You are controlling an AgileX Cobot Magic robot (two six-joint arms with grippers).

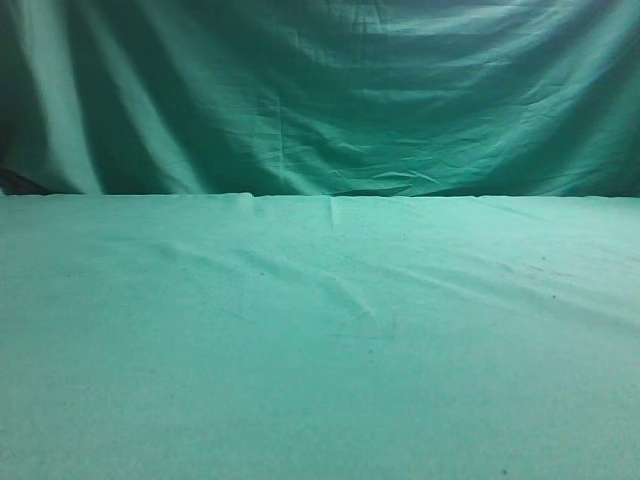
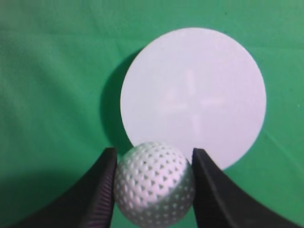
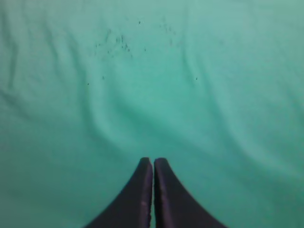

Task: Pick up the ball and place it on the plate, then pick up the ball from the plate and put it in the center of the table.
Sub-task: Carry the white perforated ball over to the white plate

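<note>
Left gripper [image 2: 154,190] jaws pinching ball [image 2: 154,184] at near edge of plate [image 2: 193,95], unplaced; right gripper [image 3: 153,190] jaws pressed together, idle.

L hand [image 2: 154,187] gripping, R hand [image 3: 153,190] closed

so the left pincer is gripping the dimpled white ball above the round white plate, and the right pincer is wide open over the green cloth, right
Not quite. The right wrist view shows the right pincer shut and empty, fingers pressed together over the green cloth table. The left pincer does grip the dimpled white ball, the round white plate beyond it.
</note>
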